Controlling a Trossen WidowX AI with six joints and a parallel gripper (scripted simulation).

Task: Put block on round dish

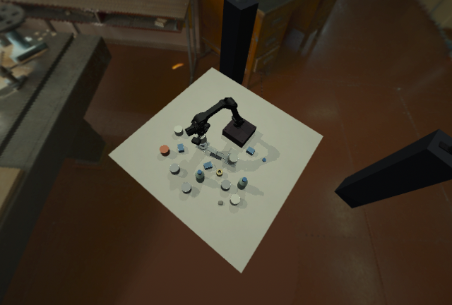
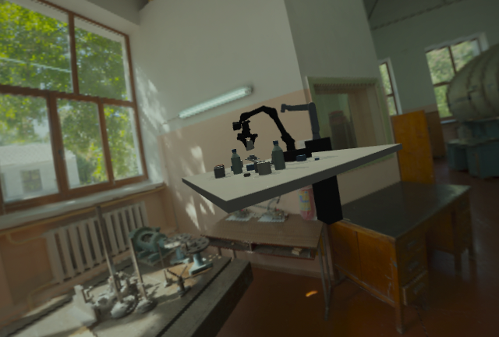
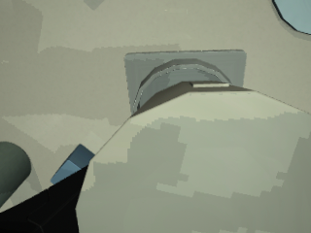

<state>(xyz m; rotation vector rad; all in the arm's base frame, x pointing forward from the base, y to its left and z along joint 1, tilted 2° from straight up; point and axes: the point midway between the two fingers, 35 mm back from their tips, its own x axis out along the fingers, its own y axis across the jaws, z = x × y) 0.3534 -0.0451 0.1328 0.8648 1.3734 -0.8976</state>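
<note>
My gripper (image 1: 201,138) (image 2: 247,142) is shut on a pale cup (image 2: 249,146) (image 3: 194,170), which it holds raised above one end of the balance (image 1: 216,154). The cup fills the lower wrist view and hides part of the square grey end plate (image 3: 236,63) with its round rim. The other cup (image 1: 232,157) stands on the opposite end of the balance. A small dark patch shows on the uncovered end in the top view; I cannot tell whether it is the block. I cannot tell which low round thing is the dish.
Two bottles (image 1: 199,175) (image 1: 243,182) stand beyond the balance. Blue blocks (image 1: 180,147) (image 1: 207,165) (image 1: 250,150), a yellow ring (image 1: 219,169), an orange round thing (image 1: 164,150) and several pale or grey round things (image 1: 174,168) (image 1: 186,187) (image 1: 225,185) stand around it.
</note>
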